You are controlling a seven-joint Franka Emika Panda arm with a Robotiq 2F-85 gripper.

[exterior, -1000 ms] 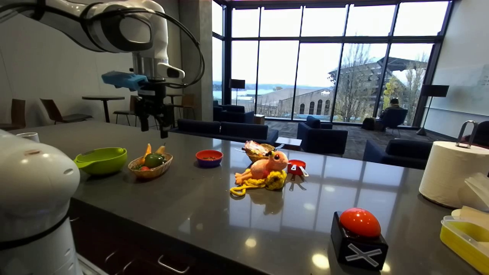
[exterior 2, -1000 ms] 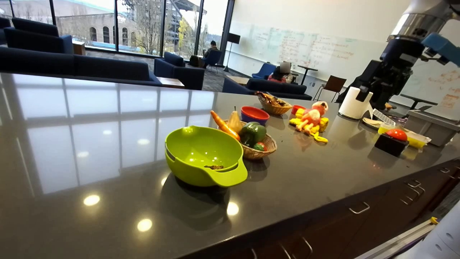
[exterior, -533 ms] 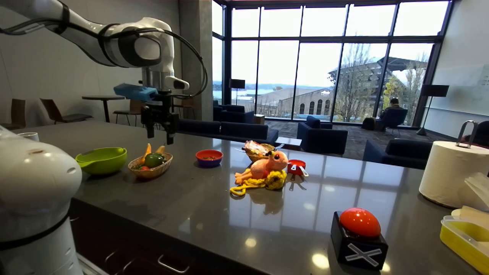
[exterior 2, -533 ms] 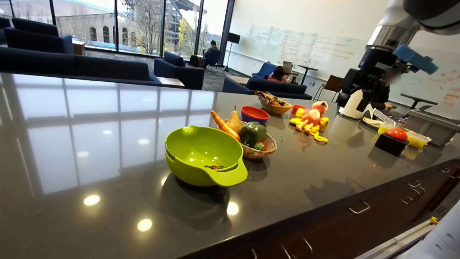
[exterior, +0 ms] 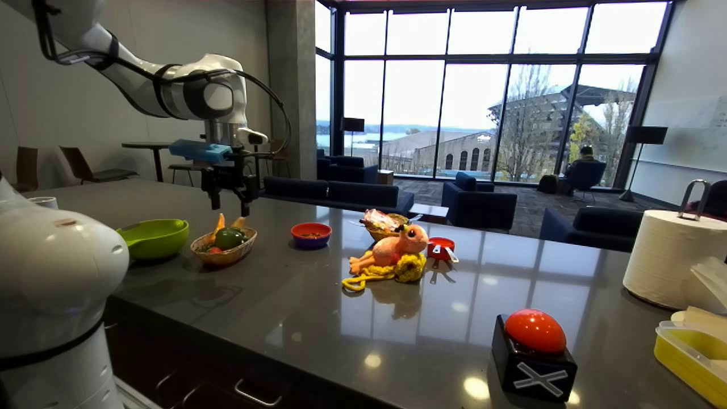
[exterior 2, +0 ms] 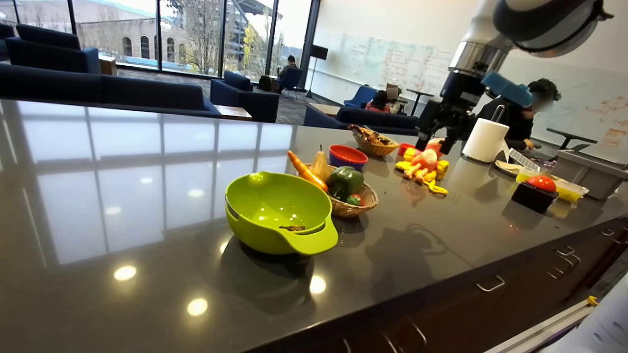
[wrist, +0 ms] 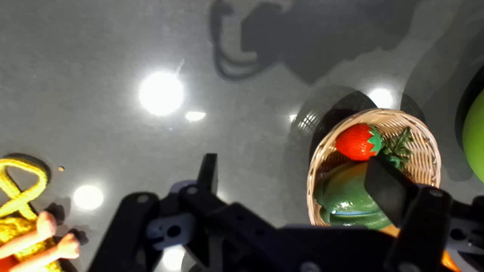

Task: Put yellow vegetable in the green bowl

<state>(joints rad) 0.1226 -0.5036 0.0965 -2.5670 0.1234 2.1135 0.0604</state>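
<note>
The yellow vegetable (exterior 2: pixel 321 166), a pale yellow gourd shape, stands in a small wicker basket (exterior 2: pixel 354 210) beside an orange carrot and a green pepper. Its tip also shows in an exterior view (exterior: pixel 239 222); in the wrist view my gripper hides most of that side. The lime-green bowl (exterior 2: pixel 267 240) stands next to the basket, with a small brown bit inside. It also shows in an exterior view (exterior: pixel 154 247) and at the wrist view's right edge (wrist: pixel 475 136). My gripper (wrist: pixel 291 160) is open and empty, above the counter, its right finger over the basket in the wrist view.
A red-and-purple bowl (exterior 2: pixel 347 156), another basket (exterior 2: pixel 375 146) and a pink toy on yellow yarn (exterior 2: pixel 424 162) stand further along the counter. A black box with a red button (exterior: pixel 534 355) and a paper roll (exterior: pixel 670 258) are at the far end.
The arm has come down and moved toward the basket and green bowl; in an exterior view it has swung left. The gripper stays open. The objects on the counter have not moved.
</note>
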